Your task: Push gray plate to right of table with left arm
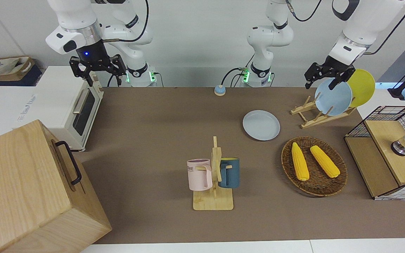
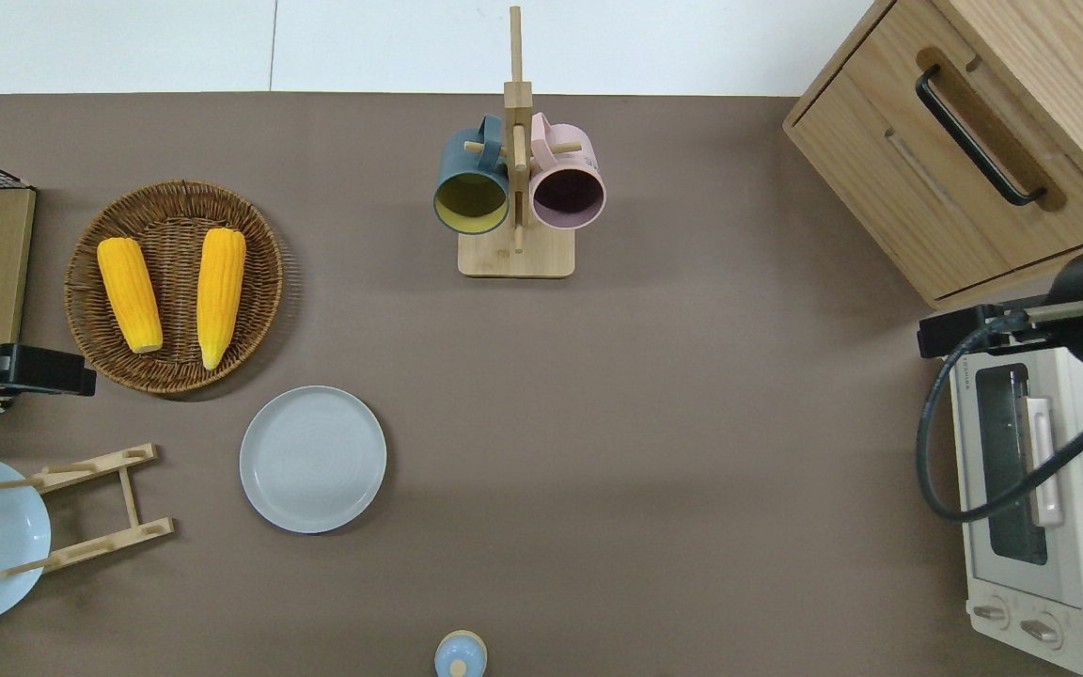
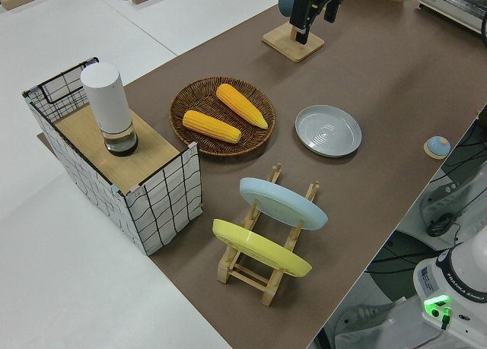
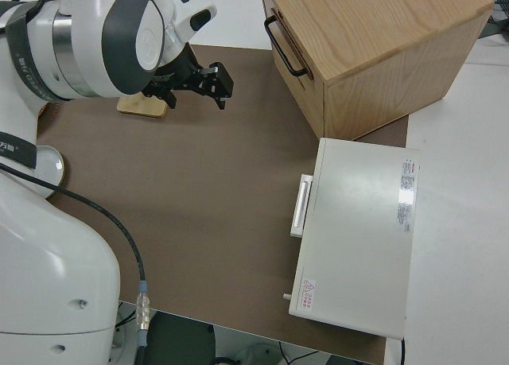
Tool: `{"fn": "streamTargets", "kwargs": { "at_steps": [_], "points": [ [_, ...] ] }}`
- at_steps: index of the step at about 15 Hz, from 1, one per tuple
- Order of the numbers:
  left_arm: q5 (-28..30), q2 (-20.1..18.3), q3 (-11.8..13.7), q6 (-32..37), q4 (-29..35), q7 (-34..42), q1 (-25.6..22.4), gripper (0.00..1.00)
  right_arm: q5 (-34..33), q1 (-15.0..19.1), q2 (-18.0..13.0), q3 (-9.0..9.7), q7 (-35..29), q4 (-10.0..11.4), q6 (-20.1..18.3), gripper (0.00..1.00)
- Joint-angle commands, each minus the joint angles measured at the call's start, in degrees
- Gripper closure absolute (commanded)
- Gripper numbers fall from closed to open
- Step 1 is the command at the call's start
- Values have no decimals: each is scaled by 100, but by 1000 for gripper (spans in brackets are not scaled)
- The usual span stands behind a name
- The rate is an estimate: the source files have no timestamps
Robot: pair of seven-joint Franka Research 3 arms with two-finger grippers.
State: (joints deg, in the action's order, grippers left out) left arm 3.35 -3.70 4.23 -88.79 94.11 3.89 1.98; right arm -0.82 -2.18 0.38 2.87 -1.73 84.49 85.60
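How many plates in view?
3. A gray plate flat on the table, nearer the robots than the basket. A blue plate and a yellow plate stand in the wooden rack. None look hidden.

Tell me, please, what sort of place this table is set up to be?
Probably a mock kitchen in a robot lab: a toaster oven, plates on a rack, a mug stand, and two arms mounted at the table.

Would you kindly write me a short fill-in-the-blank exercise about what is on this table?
1. The wicker basket holds ____ corn cobs.
2. The gray plate lies flat on the ____.
3. On the plate rack a blue plate leans beside a ____ one.
4. The pink mug hangs beside a ____ mug.

Missing words: two; table; yellow; blue
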Motion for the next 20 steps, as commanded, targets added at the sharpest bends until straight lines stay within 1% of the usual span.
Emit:
{"fn": "streamTargets", "kwargs": {
  "at_steps": [1, 5, 9, 11, 13, 15, 20],
  "points": [
    [-98, 36, -1, 81, -86, -11, -5, 9, 126, 16, -20, -6, 6, -30, -78, 17],
    [-246, 45, -18, 98, -60, -142, 21, 9, 126, 16, -20, -6, 6, -30, -69, 17],
    [-256, -87, -62, 81, 238, -257, 65, 7, 126, 16, -20, -6, 6, -30, -70, 17],
    [-256, -446, -71, -50, 702, -283, 83, 7, 126, 16, -20, -6, 6, -30, -69, 17],
    [-247, -789, -89, -357, 1247, -353, 100, 7, 126, 16, -20, -6, 6, -30, -69, 17],
    [-238, -1035, -106, -804, 1801, -441, 109, 7, 126, 16, -20, -6, 6, -30, -70, 17],
    [-186, -1054, -124, -1798, 2628, -450, 109, 7, 126, 16, -20, -6, 6, -30, -78, 17]
  ]
}}
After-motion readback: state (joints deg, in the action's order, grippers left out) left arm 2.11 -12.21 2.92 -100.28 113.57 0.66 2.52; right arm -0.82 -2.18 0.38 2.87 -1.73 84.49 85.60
